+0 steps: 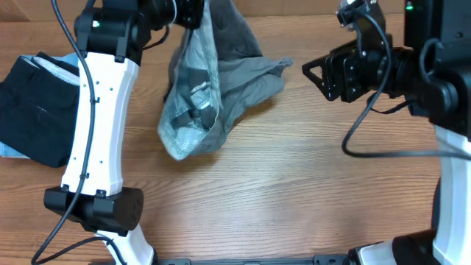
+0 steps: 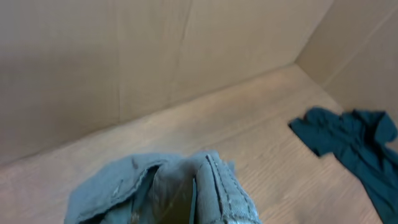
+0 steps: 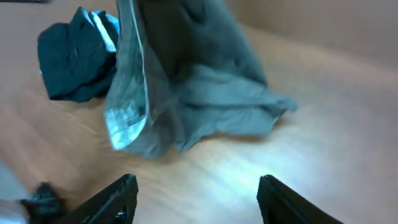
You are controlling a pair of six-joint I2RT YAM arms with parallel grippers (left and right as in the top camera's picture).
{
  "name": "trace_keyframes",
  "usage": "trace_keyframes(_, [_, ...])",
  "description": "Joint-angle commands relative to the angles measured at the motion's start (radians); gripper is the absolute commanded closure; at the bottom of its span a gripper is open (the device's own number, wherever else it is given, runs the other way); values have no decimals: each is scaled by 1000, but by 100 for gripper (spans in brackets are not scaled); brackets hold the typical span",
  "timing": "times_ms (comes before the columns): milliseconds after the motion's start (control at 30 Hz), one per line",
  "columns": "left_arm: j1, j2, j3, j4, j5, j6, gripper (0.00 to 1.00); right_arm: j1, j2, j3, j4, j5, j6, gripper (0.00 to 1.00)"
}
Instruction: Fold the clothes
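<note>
The garment (image 1: 210, 81) is held bunched at one point only, so a slip out of the grip is likely if it is swung or tugged. Its lower part hangs below the grip in crumpled folds. If it is laid down as it hangs, creases could be trapped in the fold. The black pile (image 1: 33, 107) lies near and could be snagged by a sideways sweep.

The left gripper (image 1: 188, 11) is raised at the far edge. Its fingers are hidden by cloth, but the garment hangs from it, so it is judged clamped on the fabric. The right gripper (image 3: 198, 193) is held raised and tilted, aimed at the garment but kept apart from it, fingers spread wide and empty.
</note>
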Motion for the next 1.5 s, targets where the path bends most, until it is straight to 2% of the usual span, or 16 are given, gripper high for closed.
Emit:
trace_keyframes(0, [-42,-18,36,99,-70,-112,96,24,69,11,-35,-55,117,35])
trace_keyframes(167, [-89,-18,36,232,-213,-199,96,58,134,11,-55,-55,217,46])
trace_keyframes(300, [-110,-18,36,356,-364,-287,96,59,150,11,-60,-46,271,45])
trace_keyframes(400, [-111,-17,35,434,-411,-328,96,60,158,10,-60,-3,314,40])
trace_keyframes(567, [-112,-17,35,511,-454,-380,96,114,163,-77,25,24,402,35])
trace_keyframes(900, [-112,-16,35,552,-462,-383,96,250,163,-465,393,157,593,33])
trace_keyframes(1133, [-112,-16,35,551,-461,-383,96,315,163,-553,552,274,682,33])
trace_keyframes(1467, [-112,-16,35,552,-458,-383,96,354,171,-658,656,372,840,34])
